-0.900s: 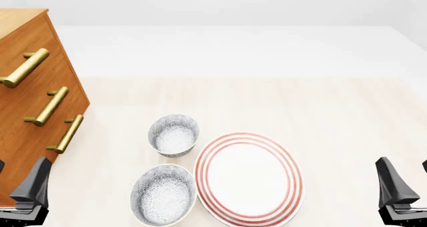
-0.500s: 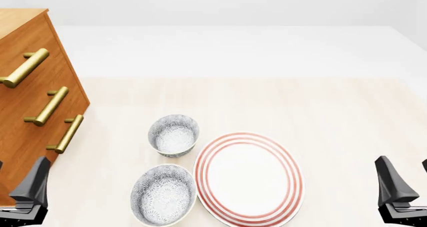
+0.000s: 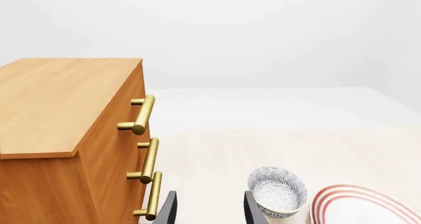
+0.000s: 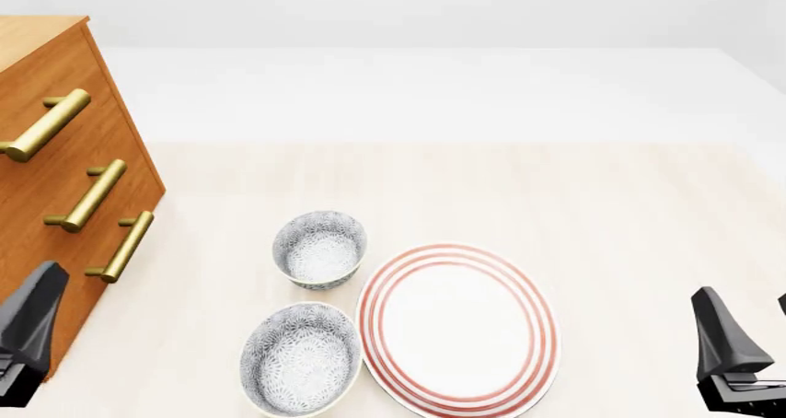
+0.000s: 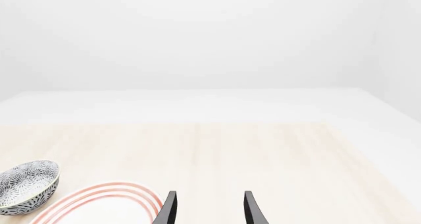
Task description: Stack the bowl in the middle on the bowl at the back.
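Observation:
Two speckled grey-blue bowls stand left of centre in the front view. The bowl at the back (image 4: 319,247) is farther from me, and the bowl in the middle (image 4: 301,357) sits just nearer, by the front edge. My left gripper (image 3: 209,213) is open and empty, low at the near left in front of the dresser, well left of both bowls. Its wrist view shows what looks like the back bowl (image 3: 277,191) off to one side of the fingers. At the near right my right gripper (image 4: 754,346) is open and empty too, with a bowl (image 5: 26,186) far off to its side.
A large red-ringed white plate (image 4: 457,326) lies right beside both bowls. A wooden dresser (image 4: 50,215) with brass handles fills the left side, close to my left gripper. Bare pale wood tabletop (image 4: 614,215) stretches back and to the right.
My left gripper has shifted left and slightly up in the front view, closer to the dresser. The bowls, the plate and the right gripper have stayed put.

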`<state>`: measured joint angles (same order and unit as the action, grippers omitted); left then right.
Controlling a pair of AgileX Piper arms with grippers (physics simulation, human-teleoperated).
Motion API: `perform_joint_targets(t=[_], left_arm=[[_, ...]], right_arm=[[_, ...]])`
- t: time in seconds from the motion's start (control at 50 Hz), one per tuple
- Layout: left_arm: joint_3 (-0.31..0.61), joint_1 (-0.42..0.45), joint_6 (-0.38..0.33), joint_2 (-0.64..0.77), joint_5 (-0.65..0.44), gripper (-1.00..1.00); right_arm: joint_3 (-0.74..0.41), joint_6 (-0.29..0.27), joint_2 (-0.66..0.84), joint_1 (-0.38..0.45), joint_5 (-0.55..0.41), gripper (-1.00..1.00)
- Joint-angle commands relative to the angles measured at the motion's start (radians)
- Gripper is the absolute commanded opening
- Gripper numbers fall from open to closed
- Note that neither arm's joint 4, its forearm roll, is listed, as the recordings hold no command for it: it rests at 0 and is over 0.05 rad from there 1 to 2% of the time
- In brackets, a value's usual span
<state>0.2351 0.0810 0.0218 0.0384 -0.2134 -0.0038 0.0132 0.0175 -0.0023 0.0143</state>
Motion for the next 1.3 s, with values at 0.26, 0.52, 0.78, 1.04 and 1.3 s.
perform_joint_targets(t=[0.26, 0.52, 0.78, 1.04, 1.3], left_arm=[[0.180, 0.267, 0.337, 0.355, -0.180, 1.00], [0.277, 0.445, 0.471, 0.525, -0.258, 1.00], [0.228, 0.532, 0.601, 0.609, -0.228, 1.00], [0.124, 0.590, 0.654, 0.644, -0.152, 1.00], [0.021, 0.563, 0.640, 0.692, -0.051, 1.00]], right_arm=[[0.000, 0.003, -0.003, 0.001, -0.004, 1.00], [0.000, 0.002, -0.007, 0.001, -0.007, 1.00], [0.001, 0.002, -0.008, 0.001, -0.008, 1.00], [0.001, 0.002, -0.009, 0.001, -0.009, 1.00], [0.001, 0.000, -0.010, 0.002, -0.008, 1.00]])
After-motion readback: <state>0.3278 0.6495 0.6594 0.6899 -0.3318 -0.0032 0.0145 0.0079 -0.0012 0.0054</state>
